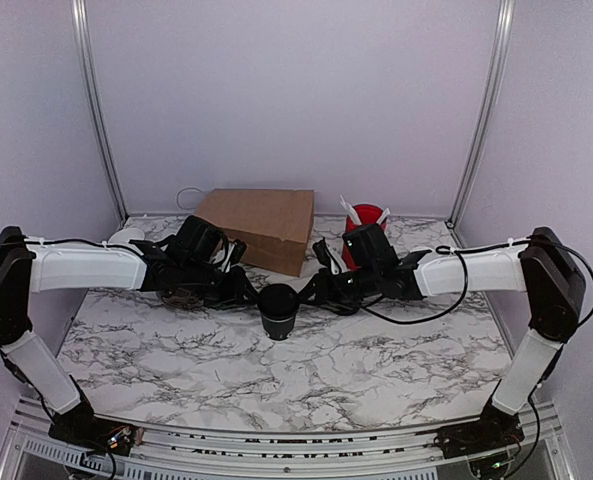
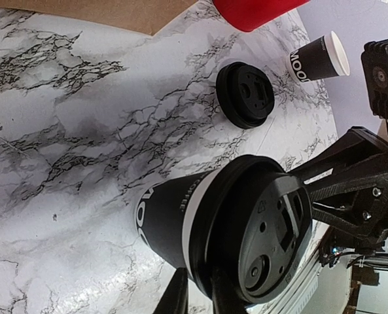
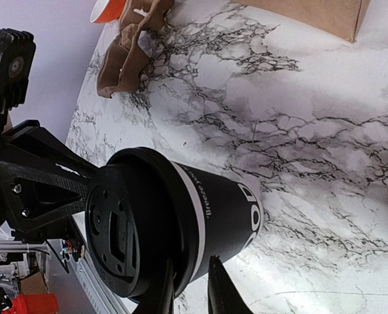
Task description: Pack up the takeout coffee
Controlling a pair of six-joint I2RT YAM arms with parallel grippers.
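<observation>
Just in front of brown bag (image 1: 261, 225), coffee cup (image 1: 278, 310) stood, lid (image 2: 265, 235) on. I saw left gripper (image 2: 197, 275) and right gripper (image 3: 188, 265) pinch lid rim, fingers nearly together. Lidding looked done; bagging left to do.

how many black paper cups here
2. The lidded black cup stands at centre, in front of the brown bag; the open black cup sits farther off, beyond the loose lid. More may be hidden.

White arm links (image 1: 86, 268); black joints (image 1: 4, 285); looped black cables (image 1: 464, 285); small silver screws (image 3: 17, 188)
</observation>
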